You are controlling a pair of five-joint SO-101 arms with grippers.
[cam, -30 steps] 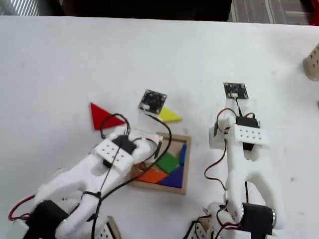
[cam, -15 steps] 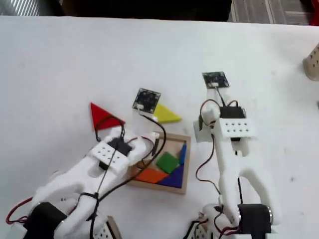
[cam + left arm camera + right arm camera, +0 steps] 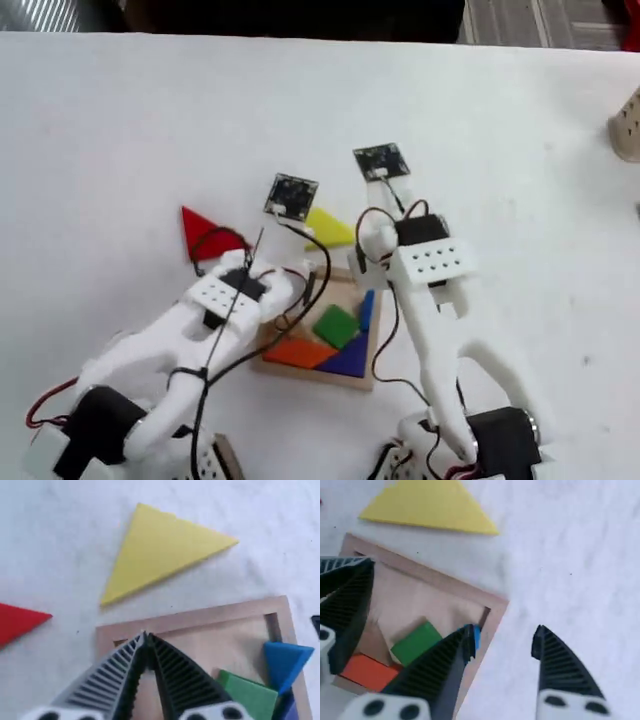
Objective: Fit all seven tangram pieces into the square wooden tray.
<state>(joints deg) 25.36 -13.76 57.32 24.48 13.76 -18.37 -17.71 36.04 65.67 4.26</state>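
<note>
from above, the tray [image 3: 372,378] sits between the left arm [image 3: 215,305] and right arm [image 3: 430,265]. it holds a green square [image 3: 336,325], an orange piece [image 3: 300,352], a dark blue triangle [image 3: 350,357] and a blue piece [image 3: 367,308]. its far left part lies under the left arm, so i cannot tell whether a fifth piece is there. the yellow triangle [image 3: 328,228] lies flat on the bench [image 3: 500,120] just beyond the tray's far rim, between the two wrists. the red triangle [image 3: 205,232] lies farther out on the left arm's side, apart from the tray.

at the left wrist, the left jaws are pressed together with nothing between them. their tips hang over bare wood just inside the tray's far rim [image 3: 200,614]. the yellow triangle [image 3: 160,550] is straight ahead past that rim, its long edge slanting roughly along it. the red triangle [image 3: 17,620] is off to one side. the green square [image 3: 247,692] and blue piece [image 3: 285,660] sit in the tray.

at the right wrist, the right jaws stand wide apart and empty. one finger is over the tray's corner by the blue piece [image 3: 475,632], the other over bare bench. the yellow triangle [image 3: 430,505] lies ahead beyond the rim [image 3: 445,587]. the green square [image 3: 417,640] and orange piece [image 3: 367,672] lie inside. the right jaws look nearer the blue piece than the yellow triangle, and are ready to take the blue piece.
</note>
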